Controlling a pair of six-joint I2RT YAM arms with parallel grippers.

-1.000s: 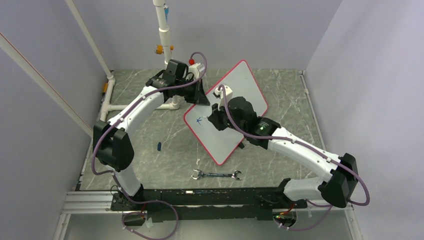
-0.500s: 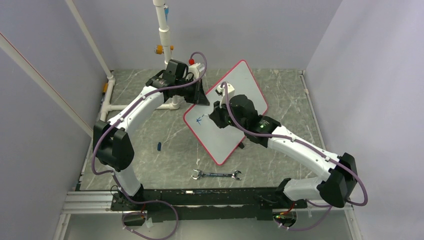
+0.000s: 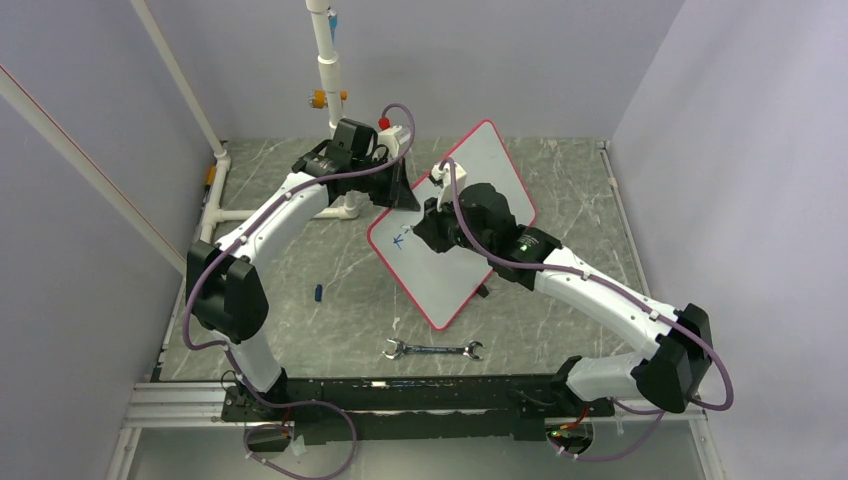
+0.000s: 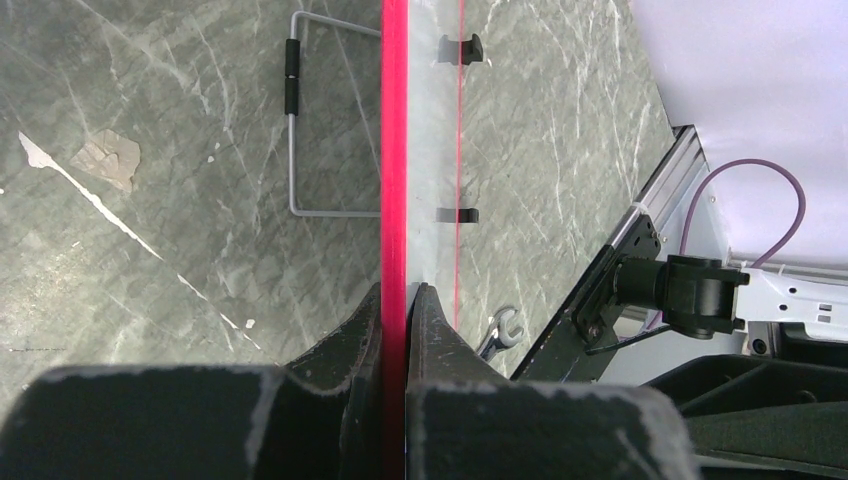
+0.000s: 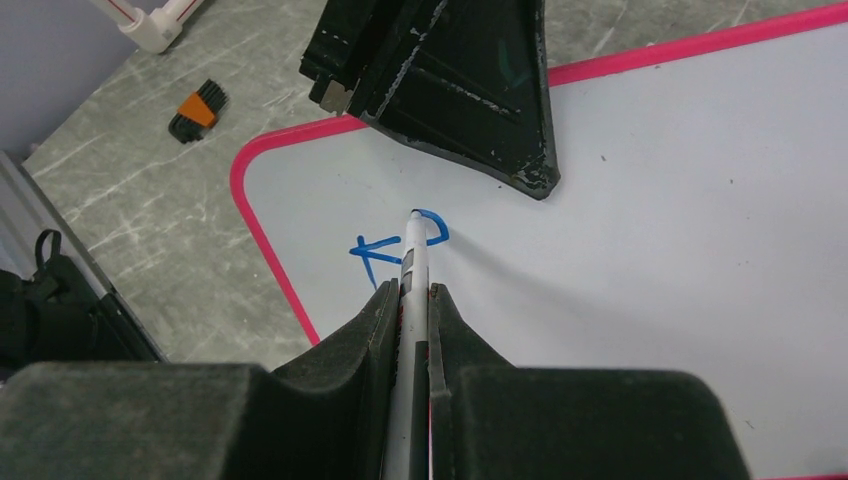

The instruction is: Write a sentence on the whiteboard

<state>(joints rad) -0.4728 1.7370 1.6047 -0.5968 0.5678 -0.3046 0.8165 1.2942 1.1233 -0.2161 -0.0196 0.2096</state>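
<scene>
The whiteboard [image 3: 445,285] sits mid-table, its long axis running from near-left to far-right. The left pincer [image 4: 398,300] is closed tight on the board's far-left long edge, steadying it. The right pincer [image 5: 413,300], nearly closed, grips a marker [image 5: 412,255] whose tip touches the board near its left corner, on a blue curl just right of the sentence's [image 5: 375,250] first letter. Bare board lies rightward and farther off, so the writing likely heads there.
</scene>
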